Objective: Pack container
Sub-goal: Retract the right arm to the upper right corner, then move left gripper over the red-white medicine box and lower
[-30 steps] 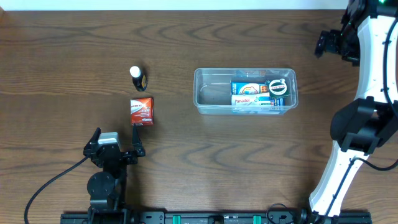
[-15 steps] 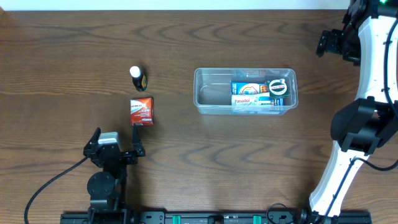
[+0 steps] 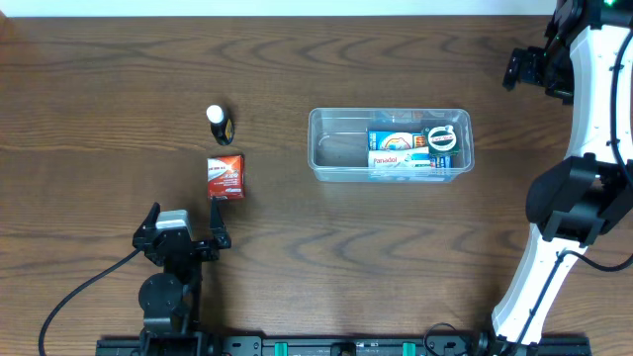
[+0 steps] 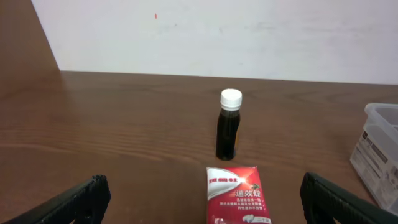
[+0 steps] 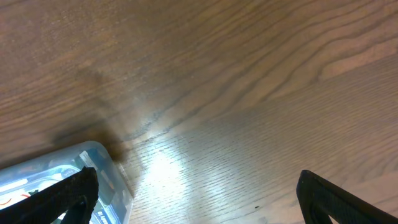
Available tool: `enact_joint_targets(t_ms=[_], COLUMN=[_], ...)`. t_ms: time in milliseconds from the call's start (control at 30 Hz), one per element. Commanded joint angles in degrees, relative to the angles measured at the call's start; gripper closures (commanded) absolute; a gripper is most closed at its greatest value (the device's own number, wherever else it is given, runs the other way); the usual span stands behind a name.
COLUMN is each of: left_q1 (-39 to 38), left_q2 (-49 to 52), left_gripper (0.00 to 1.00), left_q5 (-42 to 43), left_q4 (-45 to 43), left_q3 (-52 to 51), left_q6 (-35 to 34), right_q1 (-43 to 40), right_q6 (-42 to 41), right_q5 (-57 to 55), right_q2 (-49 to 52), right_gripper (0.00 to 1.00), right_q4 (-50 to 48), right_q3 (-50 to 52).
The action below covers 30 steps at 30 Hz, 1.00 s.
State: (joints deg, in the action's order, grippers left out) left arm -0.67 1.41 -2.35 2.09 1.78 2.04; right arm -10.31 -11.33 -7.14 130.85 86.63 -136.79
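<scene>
The clear plastic container point(image 3: 336, 148) sits mid-table with several medicine packets point(image 3: 413, 150) in its right half; a corner shows in the right wrist view point(image 5: 102, 165) and an edge in the left wrist view point(image 4: 380, 149). A red packet point(image 3: 226, 177) lies left of it, also seen in the left wrist view point(image 4: 235, 194). A small dark bottle with a white cap point(image 3: 219, 123) stands upright behind the packet, and shows in the left wrist view point(image 4: 228, 124). My left gripper point(image 3: 184, 225) is open and empty, just in front of the red packet. My right gripper point(image 3: 534, 69) is open and empty, raised at the far right.
The brown wooden table point(image 3: 297, 257) ends at a white wall at the back point(image 4: 217, 31). A black cable point(image 3: 79, 297) runs from the left gripper across the front left of the table.
</scene>
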Motion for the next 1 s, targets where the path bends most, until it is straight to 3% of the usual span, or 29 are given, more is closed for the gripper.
enact_joint_targets(t_ms=[0, 133, 333, 633, 833, 967], left_q1=[0.1, 0.0, 0.1, 0.0, -0.2, -0.2], left_q2=[0.1, 0.5, 7.3, 43.4, 70.4, 81.8], left_gripper=[0.02, 0.02, 0.02, 0.02, 0.02, 0.02], left_q5=[-2.3, -0.3, 0.2, 0.9, 7.3, 10.6], left_q4=[-0.3, -3.8, -1.9, 24.7, 49.2, 58.4], left_q3=[-1.5, -0.1, 12.2, 53.4, 85.5, 100.1], left_q6=[1.3, -4.8, -3.1, -3.2, -3.2, -3.2], right_q1=[-0.2, -0.2, -0.2, -0.2, -0.2, -0.2], right_q6=[-0.2, -0.2, -0.2, -0.2, -0.2, -0.2], right_q5=[-0.6, -0.6, -0.6, -0.6, -0.6, -0.6], right_q2=[-0.4, -0.4, -0.4, -0.4, -0.4, -0.4], right_gripper=[0.01, 0.01, 0.01, 0.01, 0.01, 0.01], right_q4=[-0.1, -0.1, -0.1, -0.1, -0.1, -0.1], right_q3=[0.3, 0.3, 0.3, 0.3, 0.3, 0.3])
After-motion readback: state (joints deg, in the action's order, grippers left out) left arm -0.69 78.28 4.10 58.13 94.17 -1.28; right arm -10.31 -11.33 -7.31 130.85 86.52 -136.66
